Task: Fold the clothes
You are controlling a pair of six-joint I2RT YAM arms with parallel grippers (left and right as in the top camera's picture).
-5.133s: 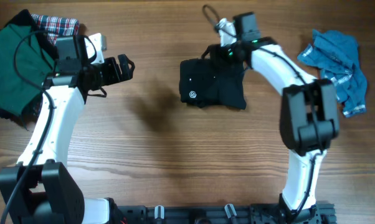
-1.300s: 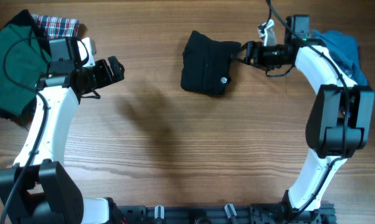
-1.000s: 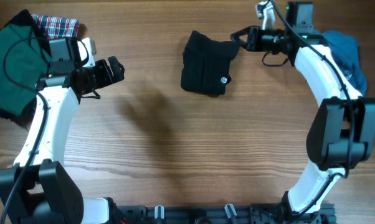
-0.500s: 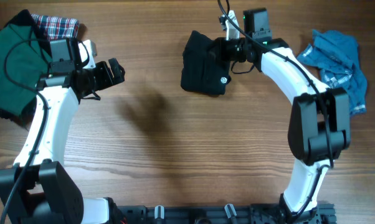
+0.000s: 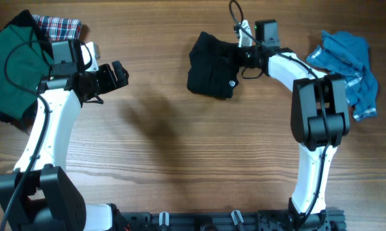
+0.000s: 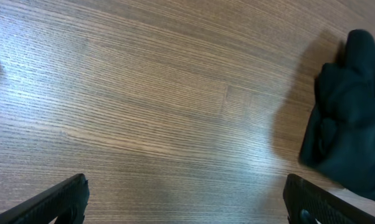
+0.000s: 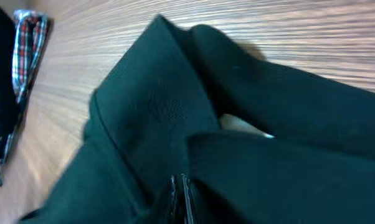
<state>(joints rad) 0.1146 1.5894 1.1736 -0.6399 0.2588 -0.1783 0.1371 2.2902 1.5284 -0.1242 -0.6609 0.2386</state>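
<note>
right gripper [image 5: 240, 55]: fingertips pressed together, no gap between them in the wrist view [image 7: 180, 190]. Set against black cloth at the right edge of the bundle. Whether a fold is pinched between the tips: cannot tell.

black shirt [image 5: 212, 64]: bunched into a rough, upright rectangular bundle on the upper middle of the table [image 5: 180, 147]. Small round white logo [image 5: 231, 82] facing up near the lower right corner. Seen close from the right wrist [image 7: 144, 112]: several overlapping folds, with a pale patch showing between two layers.

left gripper [image 5: 119, 74]: jaws wide apart, holding nothing. Held over bare wood well to the left of the black shirt, pointing toward it. In its own wrist view [image 6: 184, 186], one of the fingers [image 6: 60, 202] at each lower corner, wood grain between them, and the black shirt [image 6: 349, 124] at the right edge.

blue garment [image 5: 347, 64]: crumpled, at the far right of the table, beyond the right arm and apart from the black shirt.

green garment [image 5: 10, 70]: heaped at the upper left corner, behind the left arm.

plaid cloth [image 5: 61, 27]: red, white and dark check, lying against the top edge of the green garment. Also visible at the far left of the right wrist view [image 7: 25, 43].
</note>
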